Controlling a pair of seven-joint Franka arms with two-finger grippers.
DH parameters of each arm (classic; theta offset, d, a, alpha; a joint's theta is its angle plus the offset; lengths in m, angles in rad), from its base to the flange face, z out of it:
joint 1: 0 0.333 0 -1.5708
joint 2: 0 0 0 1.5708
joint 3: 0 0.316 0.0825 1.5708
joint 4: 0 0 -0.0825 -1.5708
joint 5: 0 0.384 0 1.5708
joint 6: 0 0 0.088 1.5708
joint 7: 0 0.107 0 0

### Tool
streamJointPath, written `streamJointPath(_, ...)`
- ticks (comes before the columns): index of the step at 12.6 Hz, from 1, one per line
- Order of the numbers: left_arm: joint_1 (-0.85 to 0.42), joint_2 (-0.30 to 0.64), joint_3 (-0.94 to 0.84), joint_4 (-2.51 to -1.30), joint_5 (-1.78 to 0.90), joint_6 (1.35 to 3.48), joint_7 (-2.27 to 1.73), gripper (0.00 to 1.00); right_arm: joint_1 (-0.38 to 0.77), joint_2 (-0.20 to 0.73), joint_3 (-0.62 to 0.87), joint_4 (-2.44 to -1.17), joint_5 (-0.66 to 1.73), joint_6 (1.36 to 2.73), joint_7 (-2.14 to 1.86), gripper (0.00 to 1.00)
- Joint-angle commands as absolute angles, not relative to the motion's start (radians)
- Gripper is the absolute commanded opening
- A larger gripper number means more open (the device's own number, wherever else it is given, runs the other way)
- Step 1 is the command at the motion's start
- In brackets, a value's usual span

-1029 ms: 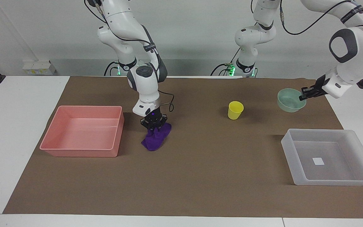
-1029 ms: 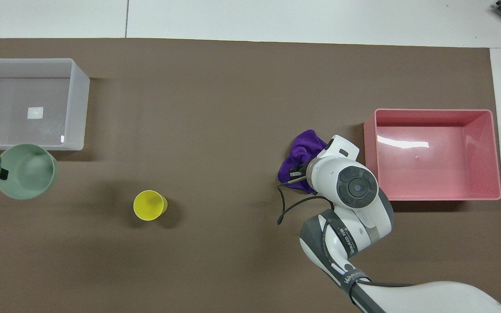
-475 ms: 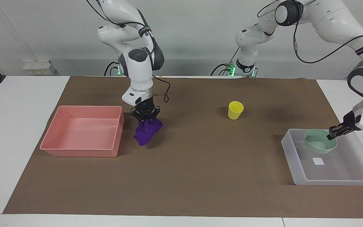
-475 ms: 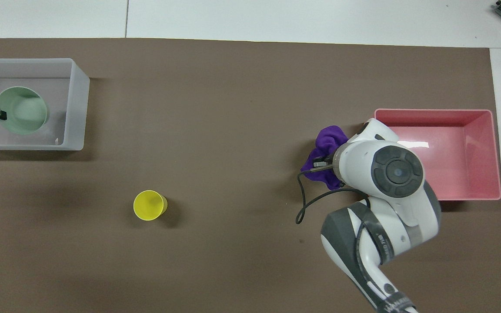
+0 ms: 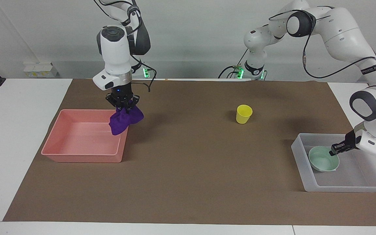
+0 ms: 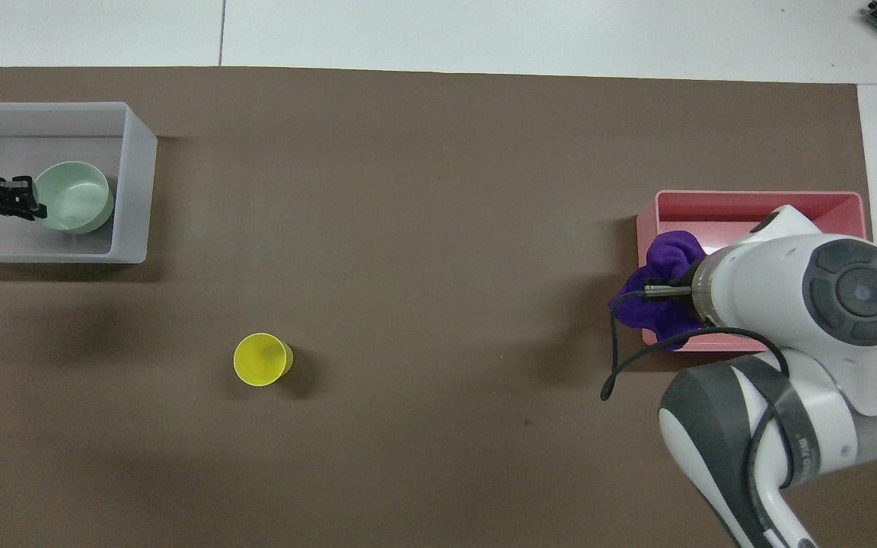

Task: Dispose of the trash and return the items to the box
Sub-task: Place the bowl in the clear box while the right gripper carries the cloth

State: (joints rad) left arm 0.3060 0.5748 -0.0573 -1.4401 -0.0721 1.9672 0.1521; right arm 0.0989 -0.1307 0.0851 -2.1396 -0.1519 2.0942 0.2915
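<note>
My right gripper (image 5: 124, 108) is shut on the purple cloth (image 5: 122, 120) and holds it in the air over the pink tub's (image 5: 77, 156) edge nearest the table's middle. In the overhead view the cloth (image 6: 663, 262) hangs over that edge of the tub (image 6: 751, 202), below the gripper (image 6: 655, 290). My left gripper (image 5: 335, 151) is opening to let go of the rim of the mint bowl (image 5: 321, 160), low inside the translucent tray (image 5: 344, 188). The bowl (image 6: 77, 199) covers the white square on the floor of the tray (image 6: 138, 183). The yellow cup (image 5: 243, 114) stands upright on the mat.
A brown mat (image 5: 191, 182) covers most of the white table. The cup (image 6: 262, 359) stands alone between the two containers, nearer the robots than the tray. A black cable (image 6: 613, 365) loops down from the right wrist.
The right gripper has lifted the cloth off the mat and carried it to the pink tub's edge. The left gripper has carried the bowl over the tray and lowered it inside.
</note>
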Motion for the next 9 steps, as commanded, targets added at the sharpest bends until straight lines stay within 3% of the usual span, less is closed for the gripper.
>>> streamJointPath(1, 0.281, 0.572, -0.06, -1.408, -0.078, 1.963, 0.149, 1.0, 0.023, -0.135, 0.094, -2.138, -0.158, 2.059, 0.209, 0.0)
streamJointPath(6, 0.232, 0.511, -0.064, -1.368, -0.072, 2.025, 0.152, 1.0, -0.083, -0.082, 0.094, -2.145, -0.086, 2.091, -0.026, 0.0)
streamJointPath(9, 0.19, 0.411, -0.066, -1.381, -0.074, 1.84, 0.143, 1.0, -0.092, -0.04, 0.094, -2.145, -0.029, 2.123, -0.071, 0.0)
